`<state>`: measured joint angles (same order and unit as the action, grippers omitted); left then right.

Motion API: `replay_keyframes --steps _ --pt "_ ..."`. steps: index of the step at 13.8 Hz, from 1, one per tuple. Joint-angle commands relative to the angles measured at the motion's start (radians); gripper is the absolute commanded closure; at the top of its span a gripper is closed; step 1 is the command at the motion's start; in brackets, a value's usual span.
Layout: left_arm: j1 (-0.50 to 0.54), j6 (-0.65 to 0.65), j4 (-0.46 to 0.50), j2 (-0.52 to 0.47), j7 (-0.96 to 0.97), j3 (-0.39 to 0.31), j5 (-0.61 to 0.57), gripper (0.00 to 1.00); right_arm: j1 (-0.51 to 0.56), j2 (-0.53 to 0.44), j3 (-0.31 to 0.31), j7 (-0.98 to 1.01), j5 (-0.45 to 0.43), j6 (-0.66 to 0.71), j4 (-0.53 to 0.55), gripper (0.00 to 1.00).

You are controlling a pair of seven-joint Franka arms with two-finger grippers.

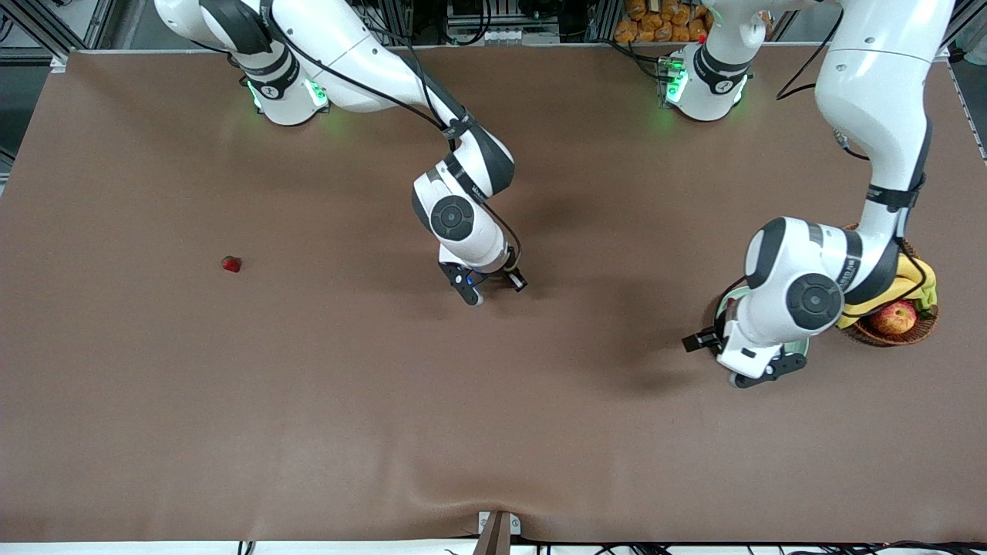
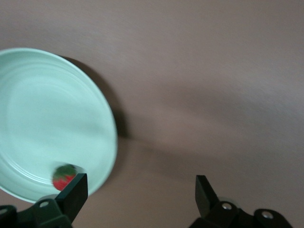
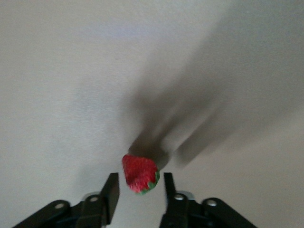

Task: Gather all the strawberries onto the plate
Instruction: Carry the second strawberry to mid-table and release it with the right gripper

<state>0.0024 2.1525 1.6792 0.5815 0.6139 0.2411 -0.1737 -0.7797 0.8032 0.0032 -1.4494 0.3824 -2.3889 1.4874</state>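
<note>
Jaws of the left gripper stand wide and empty over the plate's rim, one strawberry lying inside; the right gripper brackets a second strawberry mid-table, its jaws opening; a third berry lies toward the right arm's end. Letting go of the second berry seems the step.
</note>
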Motion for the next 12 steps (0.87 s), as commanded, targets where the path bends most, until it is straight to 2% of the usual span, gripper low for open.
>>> replay_keyframes --steps 1,3,7,10,12 --pt "-0.028 -0.005 0.011 -0.02 0.033 0.007 -0.01 0.0 0.014 -0.004 -0.037 -0.033 -0.033 0.19 -0.128 0.0" --pt "-0.03 -0.005 0.01 -0.017 0.037 0.042 -0.007 0.0 0.055 -0.015 -0.055 -0.017 -0.033 0.345 -0.189 0.0" --pt "-0.065 0.003 -0.002 -0.008 0.093 0.127 -0.013 0.0 0.123 -0.067 -0.057 0.17 -0.033 0.431 -0.191 0.0" --pt "-0.223 0.009 -0.068 0.05 0.124 0.126 -0.021 0.0 0.161 -0.124 -0.115 0.311 -0.034 0.54 -0.18 0.0" --pt "-0.335 0.009 -0.107 0.095 0.132 0.116 -0.018 0.0 0.209 -0.13 -0.135 0.397 -0.039 0.54 -0.176 0.0"
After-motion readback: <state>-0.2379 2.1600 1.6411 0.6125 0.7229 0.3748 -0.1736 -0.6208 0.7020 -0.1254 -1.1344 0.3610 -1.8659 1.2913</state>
